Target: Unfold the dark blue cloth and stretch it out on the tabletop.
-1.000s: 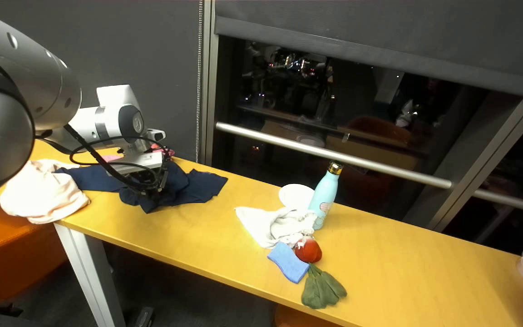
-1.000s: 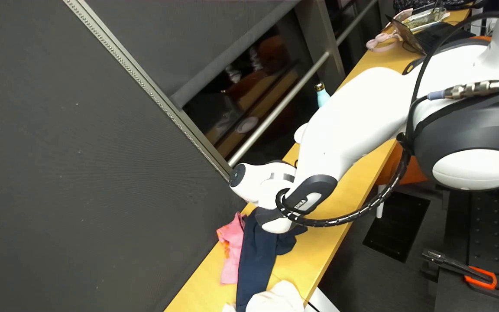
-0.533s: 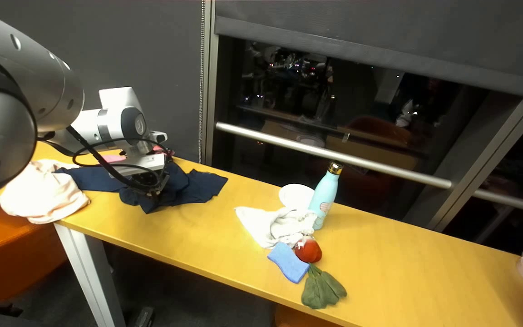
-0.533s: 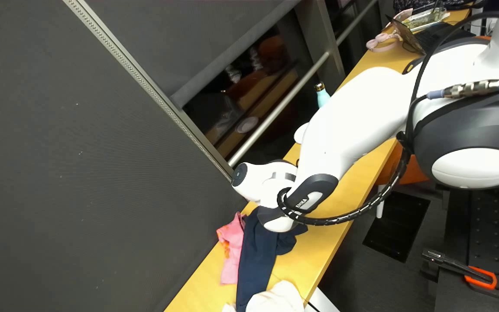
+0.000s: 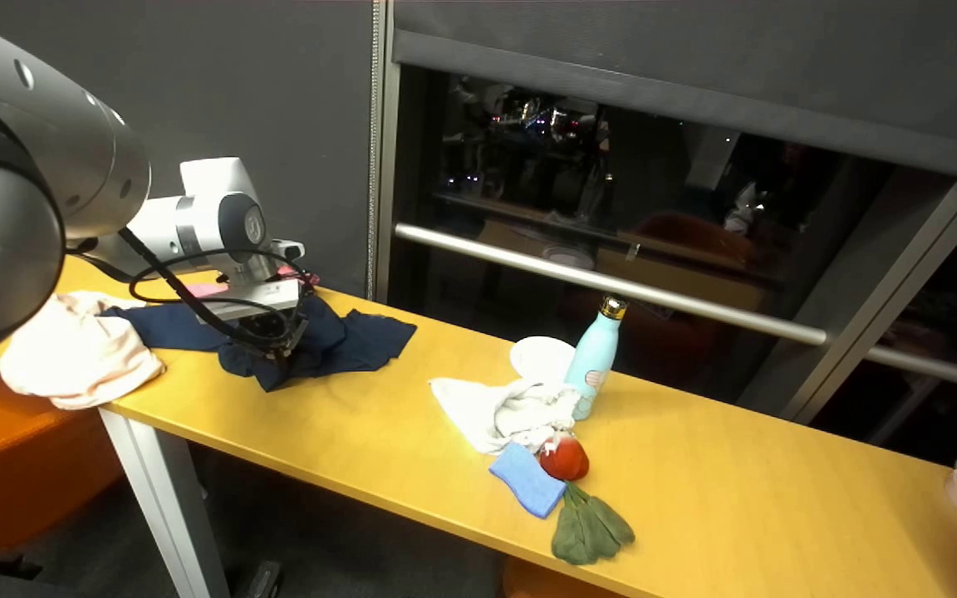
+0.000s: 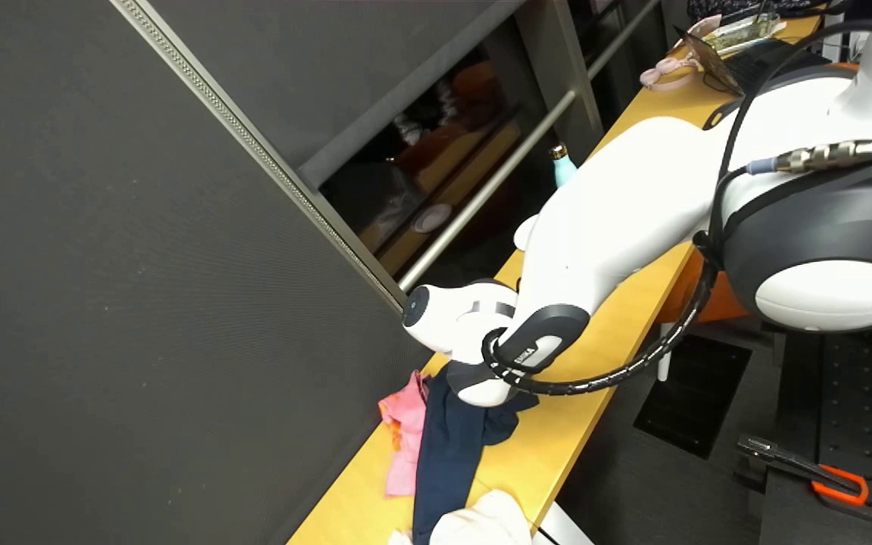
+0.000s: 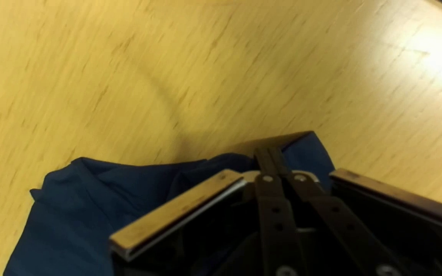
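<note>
Set narrow, tip to tip, in the wrist view of a black, two-fingered gripper (image 7: 268, 151) at the very rim of a soft-looking, dark blue fabric cloth (image 7: 79, 226); impossible to tell whether nipping a fold or nothing. For the cloth: spread mainly back from the fingertips (image 7: 264, 163) and out to picture left, with bare yellow wood-grain tabletop (image 7: 148, 76) ahead, toward the front edge; in both exterior views, directly beneath the white robot wrist (image 6: 484, 390) and near a grey window blind (image 5: 304, 124), long axis along the tabletop; in an exterior view, from a crumpled, pale peach fabric heap (image 5: 84, 353) toward a rumpled white cloth (image 5: 520, 407), apart, past the opposite end. Best drawn next, in all likelihood, across that long axis toward the front edge, over the bunched folds; worth confirming a hold first. In looks, dull navy, thin, creased; fairly flat in one long strip beside a bright pink, orange-patterned cloth (image 6: 406, 424); fairly flat in a squarish panel on the white cloth's side; gathered into a lump beneath the gripper; seemingly raised at one small corner just beside the tips; by judgement, partly opened, not yet stretched out.
</note>
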Action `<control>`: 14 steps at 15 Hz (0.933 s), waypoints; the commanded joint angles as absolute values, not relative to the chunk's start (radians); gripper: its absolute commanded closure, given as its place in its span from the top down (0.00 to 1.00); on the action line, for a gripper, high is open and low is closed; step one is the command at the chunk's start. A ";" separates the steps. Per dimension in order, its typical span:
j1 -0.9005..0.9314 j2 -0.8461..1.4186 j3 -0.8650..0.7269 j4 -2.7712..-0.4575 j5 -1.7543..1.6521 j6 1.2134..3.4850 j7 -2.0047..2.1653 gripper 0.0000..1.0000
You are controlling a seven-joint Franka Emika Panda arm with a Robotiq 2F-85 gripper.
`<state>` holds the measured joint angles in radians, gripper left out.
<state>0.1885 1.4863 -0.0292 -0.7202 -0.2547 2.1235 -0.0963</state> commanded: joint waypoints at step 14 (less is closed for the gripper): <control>0.223 1.335 0.099 -0.673 -0.123 1.595 -0.169 0.00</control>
<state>0.2027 1.3656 0.0608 -0.6877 -0.1528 1.6873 -0.1508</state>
